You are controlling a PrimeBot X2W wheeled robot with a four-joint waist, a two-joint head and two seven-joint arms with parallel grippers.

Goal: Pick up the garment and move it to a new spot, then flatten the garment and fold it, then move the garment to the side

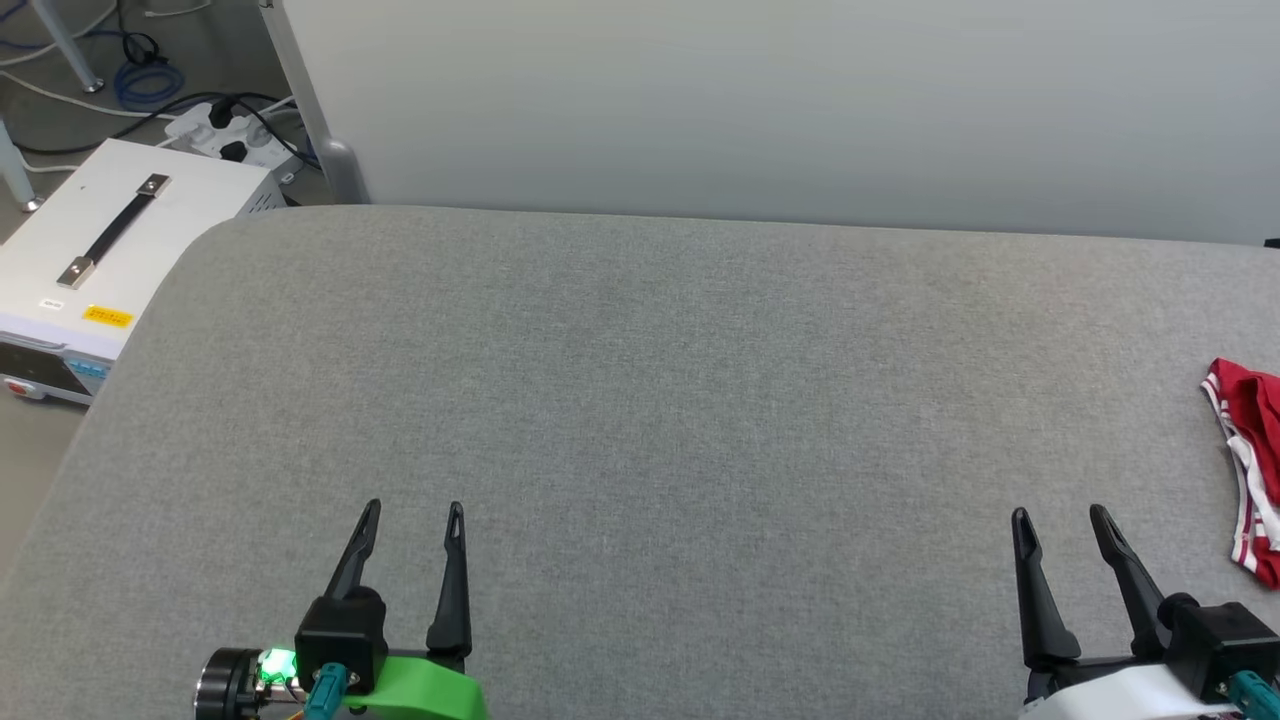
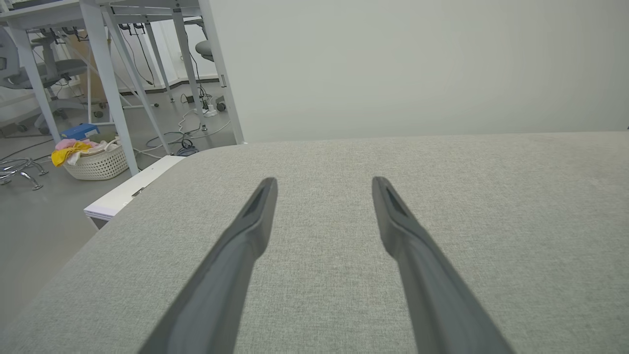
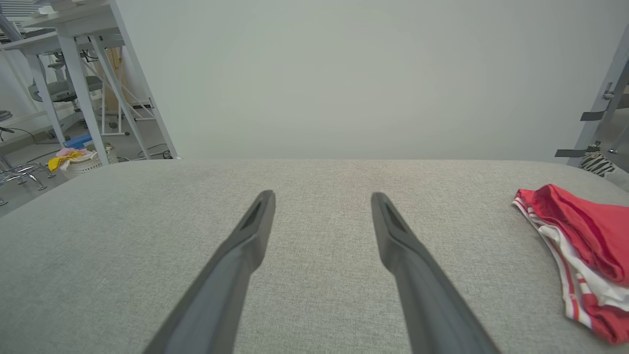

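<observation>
Left end effector [image 1: 413, 510] and right end effector [image 1: 1059, 514] hang spread and empty, since the garment [image 1: 1250, 450] lies folded at the bench [image 1: 640, 400] edge, far right.

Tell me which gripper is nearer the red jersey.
Right. The right gripper is open, just left of the folded red jersey on the right side of the grey table, apart from it. The left gripper, also open, is far off toward the table's left side.

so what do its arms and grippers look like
Both have two long dark fingers tapering to points, on a black block with a teal connector. The left gripper has a bright green wrist shell and a glowing green light; the right gripper a white shell.
</observation>
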